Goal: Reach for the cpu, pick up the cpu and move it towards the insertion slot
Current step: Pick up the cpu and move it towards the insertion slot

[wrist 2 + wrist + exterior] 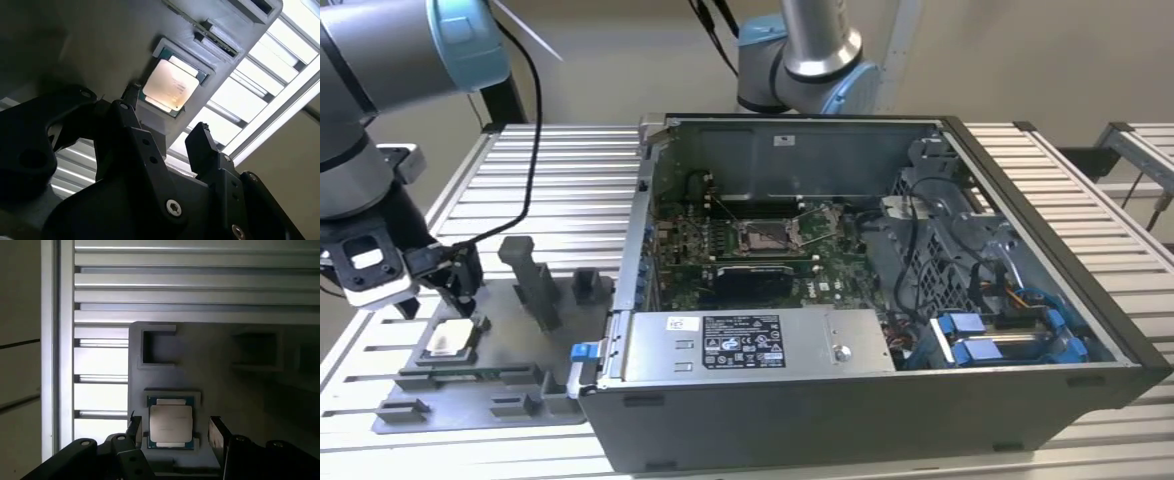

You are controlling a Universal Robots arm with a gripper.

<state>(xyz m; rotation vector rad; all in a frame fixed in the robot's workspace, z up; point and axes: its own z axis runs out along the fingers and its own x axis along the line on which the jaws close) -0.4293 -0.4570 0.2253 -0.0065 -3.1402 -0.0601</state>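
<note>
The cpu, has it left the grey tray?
No, the cpu lies flat in the grey tray, with the end effector open over it.

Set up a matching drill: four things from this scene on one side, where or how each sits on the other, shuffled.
1 cpu
2 insertion slot
3 gripper
4 tray

A on the green board inside the computer case
B open, astride the cpu
C lying flat in a tray recess
D on the slatted table beside the case

Pairs: 1-C, 2-A, 3-B, 4-D
</note>
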